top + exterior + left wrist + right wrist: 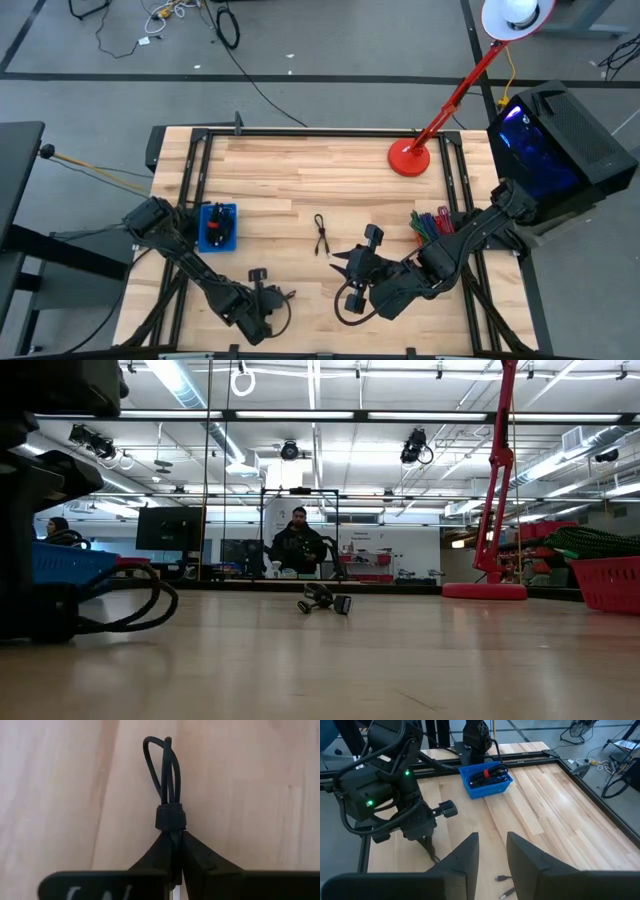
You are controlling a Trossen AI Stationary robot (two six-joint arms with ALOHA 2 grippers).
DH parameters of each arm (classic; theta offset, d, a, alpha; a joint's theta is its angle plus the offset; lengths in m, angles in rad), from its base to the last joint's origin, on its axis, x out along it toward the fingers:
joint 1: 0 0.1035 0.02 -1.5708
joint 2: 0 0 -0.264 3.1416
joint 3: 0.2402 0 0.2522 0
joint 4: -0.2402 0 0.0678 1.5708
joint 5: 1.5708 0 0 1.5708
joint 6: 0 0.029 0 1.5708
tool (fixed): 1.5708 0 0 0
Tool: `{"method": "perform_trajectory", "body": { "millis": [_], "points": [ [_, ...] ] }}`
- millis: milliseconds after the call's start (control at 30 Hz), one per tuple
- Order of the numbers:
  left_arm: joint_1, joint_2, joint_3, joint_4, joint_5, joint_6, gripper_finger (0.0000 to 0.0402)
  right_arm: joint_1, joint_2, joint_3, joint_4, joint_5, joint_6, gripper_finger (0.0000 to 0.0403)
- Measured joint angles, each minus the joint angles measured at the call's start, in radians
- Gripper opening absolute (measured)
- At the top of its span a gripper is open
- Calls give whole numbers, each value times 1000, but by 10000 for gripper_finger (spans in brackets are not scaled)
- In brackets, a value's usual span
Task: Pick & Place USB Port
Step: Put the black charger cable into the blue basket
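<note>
A bundled black USB cable (163, 775), bound by a black band (170, 817), lies on the wooden table near its front left. My left gripper (175, 851) is shut on it, and also shows in the high view (272, 298). A second black cable (320, 236) lies loose at mid-table, seen across the table in the low view (325, 600). My right gripper (492, 851) hangs open above the table right of centre (347, 268), holding nothing. My left gripper pinches the cable bundle just behind its band (173, 836) between the two fingers. The fingers slant down from the near side and lie along the bundle. The looped end (159, 750) reaches out past the fingertips and rests on the wood.
A blue basket (203, 212) with dark cables stands at the left, close to the left arm. A red basket (432, 222) of cables and a red desk lamp's base (409, 158) stand at the right. Bare wood lies between them toward the far edge.
</note>
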Motion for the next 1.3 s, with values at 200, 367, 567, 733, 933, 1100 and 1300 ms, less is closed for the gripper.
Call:
{"method": "perform_trajectory", "body": {
  "millis": [200,367,567,733,933,1100,1300],
  "points": [
    [-17,-24,60,-64,-84,9,22,0,0,0,-6,0,0,100],
    [-55,-87,127,-294,-226,-62,22,0,0,0,-9,0,4,100],
    [-129,-191,136,-767,-392,-467,22,3,0,-17,-10,-22,25,100],
    [-210,-252,125,-1079,-416,-902,22,6,0,-62,15,-25,26,100],
    [-255,-381,-58,-1072,-478,-1104,22,6,0,-68,59,-24,24,100],
    [-264,-469,-300,-1022,-384,-1316,22,20,-1,-68,114,-30,-47,100],
    [-228,-525,-372,-946,-414,-1325,22,25,-1,-68,144,-17,-77,100]
  ]
}}
